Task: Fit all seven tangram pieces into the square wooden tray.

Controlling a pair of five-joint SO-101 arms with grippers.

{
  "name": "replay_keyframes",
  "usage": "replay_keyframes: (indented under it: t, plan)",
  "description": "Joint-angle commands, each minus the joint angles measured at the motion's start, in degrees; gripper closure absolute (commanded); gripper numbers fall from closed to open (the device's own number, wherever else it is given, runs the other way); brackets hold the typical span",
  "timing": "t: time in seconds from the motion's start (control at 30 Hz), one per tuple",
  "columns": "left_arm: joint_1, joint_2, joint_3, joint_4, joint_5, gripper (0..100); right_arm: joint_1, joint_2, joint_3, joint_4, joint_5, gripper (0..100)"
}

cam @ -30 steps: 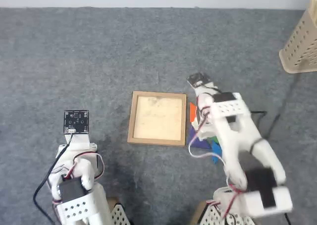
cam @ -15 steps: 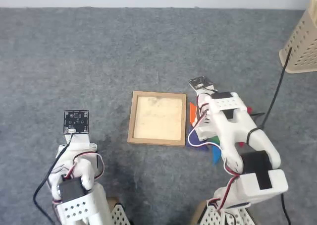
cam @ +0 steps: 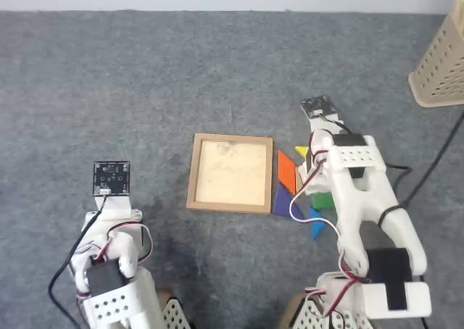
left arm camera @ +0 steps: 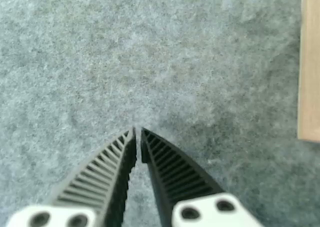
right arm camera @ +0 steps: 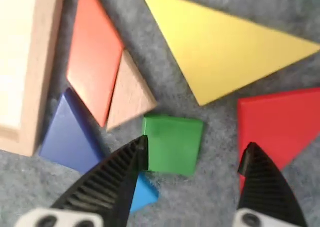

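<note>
Green square (right arm camera: 172, 144) within black ribbed right gripper (right arm camera: 195, 156); yellow triangle (right arm camera: 225, 52), red triangle (right arm camera: 272, 124), orange parallelogram (right arm camera: 92, 62) around it, grey carpet (right arm camera: 210, 199).

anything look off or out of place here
Nothing stands out. The tray is empty and sits flat; the pieces lie flat in a loose cluster on the carpet beside it, none damaged.

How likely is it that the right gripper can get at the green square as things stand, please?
Probably yes: the right gripper hangs open just above the green square, which lies flat with nothing on it.
</note>
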Motion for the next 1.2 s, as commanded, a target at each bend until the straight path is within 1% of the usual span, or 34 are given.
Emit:
replay_keyframes:
  t: [0.0, 0.17, 0.37, 0.57, 0.73, 0.87, 0.93, 1.17]
  plan:
    - [-0.26, -0.79, -0.4, 0.44, -0.26, 99, 0.48, -4.7, -0.44, -0.4, -0.97, 69.5]
    - [-0.26, -0.79, -0.4, 0.44, -0.26, 99, 0.75, -5.41, 1.32, -0.75, -0.97, 70.1]
    - [-0.26, -0.79, -0.4, 0.44, -0.26, 99, 0.48, -9.1, 3.52, -0.92, -0.97, 80.0]
    - [-0.26, -0.79, -0.4, 0.44, -0.26, 99, 0.48, -11.38, 6.86, -3.65, -0.97, 80.7]
    - [-0.26, -0.79, -0.4, 0.44, -0.26, 99, 0.84, -12.88, 7.21, -3.56, -1.05, 81.4]
    - [-0.26, -0.79, -0.4, 0.44, -0.26, 99, 0.84, -14.81, 8.44, -3.91, -1.05, 91.2]
    - [-0.26, -0.79, -0.4, 0.44, -0.26, 99, 0.84, -16.48, 9.14, -3.91, -1.05, 94.5]
    - [-0.26, -0.79, -0.4, 0.44, -0.26, 99, 0.84, -19.74, 10.9, -3.82, -1.05, 95.0]
